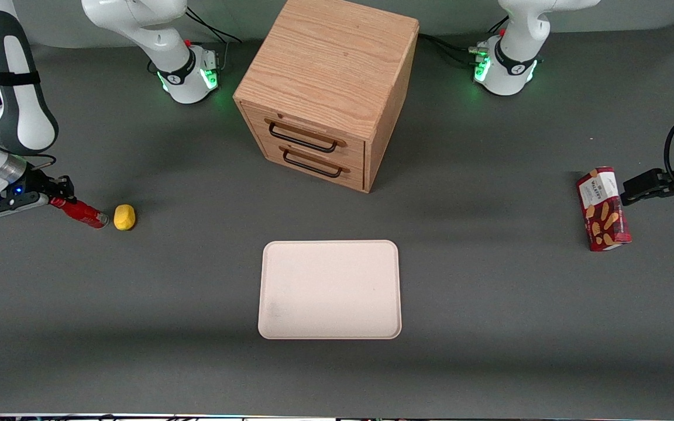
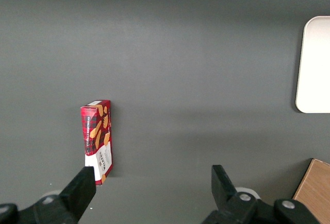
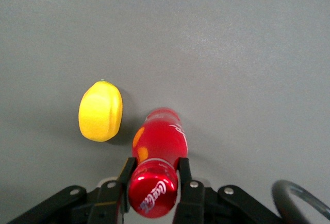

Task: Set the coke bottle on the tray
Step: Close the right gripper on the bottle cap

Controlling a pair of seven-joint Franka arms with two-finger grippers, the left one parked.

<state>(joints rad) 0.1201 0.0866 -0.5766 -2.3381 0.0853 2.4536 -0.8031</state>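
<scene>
Although the gripper (image 1: 59,196) at the working arm's end of the table has its two fingers (image 3: 184,175) pressed against either side of the coke bottle (image 1: 81,211), the hold looks to be high up, near the cap end, and that is where trouble could start. The bottle stands about upright, its base on or just above the table, so if it is lifted by so short a bite on a glossy, rounded surface it may swing or slide out between the pads. Just beside its base sits the yellow lemon-like lump (image 1: 124,217), close enough that a sideways drag instead of a clean lift would likely knock it rolling. Toward the middle of the table, the tray (image 1: 330,289) lies bare and well apart from the bottle, nearer the front camera than the wooden drawer cabinet (image 1: 328,88); a long carry gives a loose grip time to fail. Setting a slim bottle down tilted could also tip it over the low rim. The red biscuit box (image 1: 603,209), toward the parked arm's end, poses no risk.
</scene>
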